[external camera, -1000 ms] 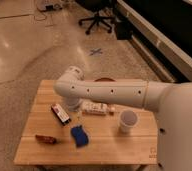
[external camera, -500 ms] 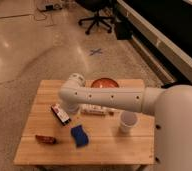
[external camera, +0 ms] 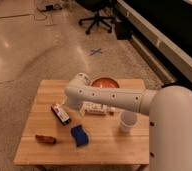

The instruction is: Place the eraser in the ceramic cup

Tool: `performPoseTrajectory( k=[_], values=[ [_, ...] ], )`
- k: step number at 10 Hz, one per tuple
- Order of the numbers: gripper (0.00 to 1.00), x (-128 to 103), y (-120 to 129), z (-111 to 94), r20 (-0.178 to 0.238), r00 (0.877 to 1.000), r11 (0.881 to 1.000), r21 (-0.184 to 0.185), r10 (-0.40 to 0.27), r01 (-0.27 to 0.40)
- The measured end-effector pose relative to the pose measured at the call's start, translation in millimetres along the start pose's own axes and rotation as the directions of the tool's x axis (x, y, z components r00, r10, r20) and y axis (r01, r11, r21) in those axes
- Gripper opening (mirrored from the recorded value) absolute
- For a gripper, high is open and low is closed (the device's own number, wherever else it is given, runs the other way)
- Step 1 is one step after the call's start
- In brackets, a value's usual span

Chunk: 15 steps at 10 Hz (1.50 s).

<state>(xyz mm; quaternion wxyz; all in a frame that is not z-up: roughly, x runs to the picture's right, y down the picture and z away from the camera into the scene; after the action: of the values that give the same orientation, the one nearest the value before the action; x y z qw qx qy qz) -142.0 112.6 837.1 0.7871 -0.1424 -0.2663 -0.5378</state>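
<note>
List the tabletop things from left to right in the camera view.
Brown packet → eraser → blue block → orange bowl → ceramic cup. The gripper hangs open between eraser and white packet.

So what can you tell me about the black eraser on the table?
The eraser is a small, flat black block with a white label on top. It lies flat and slanted on the wooden table, toward the picture's left. Only the table seems to touch it. The robot's tool hovers close beside it, open and not holding it.
</note>
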Motion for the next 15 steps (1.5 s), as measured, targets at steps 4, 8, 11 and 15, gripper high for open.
performPoseTrajectory(
  k=[4, 8, 11, 15],
  values=[
    [0.80, 2.7, -13.3, 3.6, -0.009, 0.987, 0.987, 0.011, -0.159, 0.159],
    [0.80, 2.5, -13.1, 5.6, -0.011, 0.986, 0.986, 0.012, -0.166, 0.166],
    [0.80, -0.7, -22.6, 18.4, -0.013, 0.975, 0.975, 0.018, -0.221, 0.221],
    [0.80, 2.4, -30.5, 36.9, -0.015, 0.957, 0.957, 0.005, -0.289, 0.289]
  ],
)
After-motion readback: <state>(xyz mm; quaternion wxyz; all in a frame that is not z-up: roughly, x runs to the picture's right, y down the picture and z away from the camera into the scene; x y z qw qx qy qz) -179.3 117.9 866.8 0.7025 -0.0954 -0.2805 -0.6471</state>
